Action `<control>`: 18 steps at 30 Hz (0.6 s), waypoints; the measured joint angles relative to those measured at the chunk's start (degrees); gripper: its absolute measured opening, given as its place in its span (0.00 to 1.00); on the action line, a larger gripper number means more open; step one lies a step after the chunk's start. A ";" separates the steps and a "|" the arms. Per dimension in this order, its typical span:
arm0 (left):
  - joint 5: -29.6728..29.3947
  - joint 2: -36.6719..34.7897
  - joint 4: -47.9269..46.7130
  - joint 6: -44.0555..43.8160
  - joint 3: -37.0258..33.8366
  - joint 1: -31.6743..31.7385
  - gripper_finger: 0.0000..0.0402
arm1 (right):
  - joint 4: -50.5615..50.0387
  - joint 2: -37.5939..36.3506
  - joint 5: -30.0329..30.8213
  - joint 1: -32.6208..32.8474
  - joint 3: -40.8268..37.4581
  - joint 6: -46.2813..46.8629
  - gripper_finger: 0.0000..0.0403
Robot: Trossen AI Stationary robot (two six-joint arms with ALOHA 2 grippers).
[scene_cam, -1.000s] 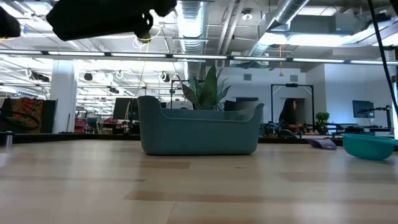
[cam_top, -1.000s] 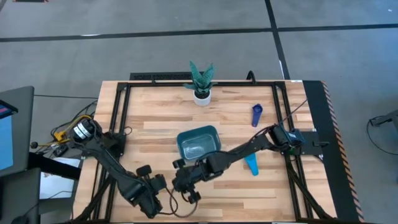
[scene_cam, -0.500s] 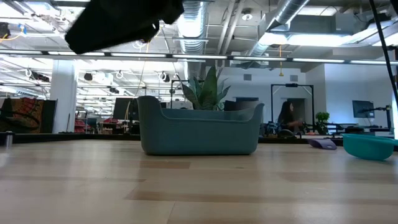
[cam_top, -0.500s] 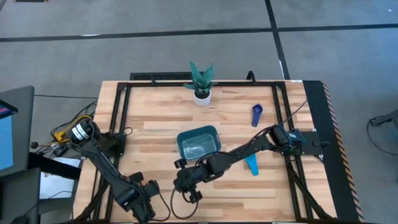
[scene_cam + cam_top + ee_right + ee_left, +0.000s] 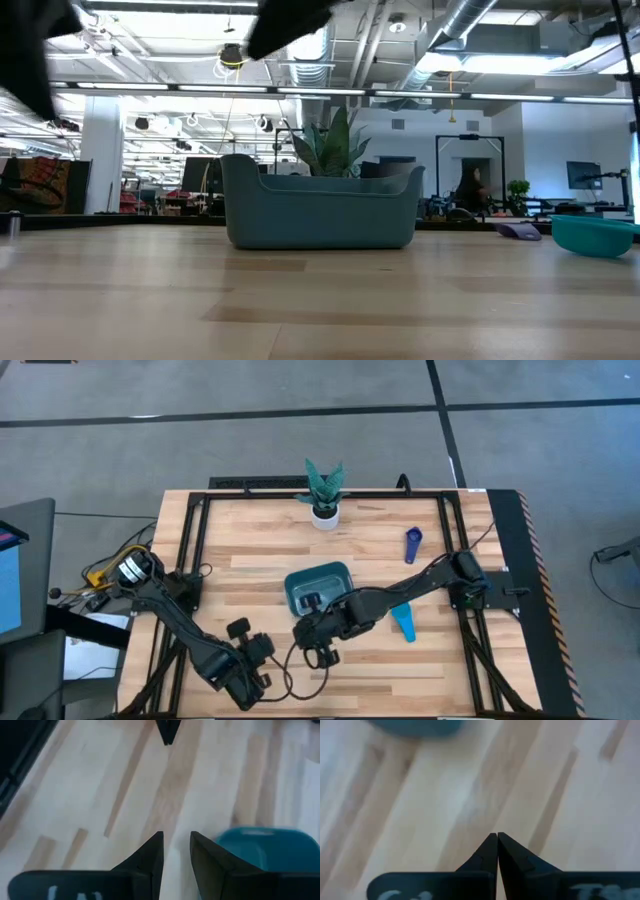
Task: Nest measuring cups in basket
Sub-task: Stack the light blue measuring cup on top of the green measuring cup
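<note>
The teal basket [image 5: 318, 588] stands on its base mid-table, also in the low view [image 5: 320, 210]. A light blue measuring cup [image 5: 403, 623] lies on the table right of the basket. A dark blue one [image 5: 413, 545] lies farther back. No other cups show. My right gripper [image 5: 316, 648] hovers just near of the basket, narrowly open and empty [image 5: 176, 837]. My left gripper [image 5: 258, 652] hovers to its left, shut and empty [image 5: 497, 836].
A white pot with a green plant [image 5: 323, 497] stands by the far edge behind the basket. Black frame rails [image 5: 195, 550] run along the table's left, right and far sides. Bare wood lies left of the basket and along the near edge.
My left gripper drew back toward the near-left corner, then returned toward the right and farther from the near edge. My right gripper shifted a little toward the table's right, its forearm now over the basket's near right corner. The basket and cups stayed put.
</note>
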 joint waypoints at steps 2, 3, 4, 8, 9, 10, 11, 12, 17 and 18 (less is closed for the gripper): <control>-5.03 0.00 1.06 0.84 0.00 0.16 0.00 | 0.56 -2.84 1.05 0.01 -3.84 1.09 0.29; -7.68 0.00 2.02 1.45 0.00 0.01 0.00 | 1.62 -4.36 1.10 -0.02 -6.49 2.02 0.29; -10.52 0.00 3.11 2.10 0.00 -0.24 0.00 | 3.54 -6.04 1.12 -0.25 -9.49 3.23 0.29; -20.96 -0.02 7.82 4.64 -0.87 -1.50 0.00 | 12.80 -15.25 1.39 -1.35 -24.95 9.37 0.29; -22.91 -0.02 9.42 5.12 -1.58 -1.54 0.00 | 15.43 -17.81 1.70 -1.62 -28.98 11.09 0.29; -24.67 -0.02 10.78 5.83 -2.25 -1.56 0.00 | 17.23 -20.63 2.48 -1.68 -32.84 13.05 0.29; -25.72 -0.02 12.35 6.44 -3.07 -1.48 0.00 | 18.02 -23.42 3.74 -1.67 -36.27 14.95 0.29; -26.48 -0.02 14.75 7.32 -4.11 -1.10 0.00 | 18.24 -26.34 5.33 -1.61 -39.21 16.93 0.29; -24.57 -0.02 29.44 15.75 -10.55 2.82 0.00 | 8.70 -40.96 15.57 0.40 -48.75 29.24 0.29; -23.18 -0.02 32.71 17.60 -11.72 3.89 0.00 | 5.28 -43.54 16.40 0.74 -49.76 31.94 0.29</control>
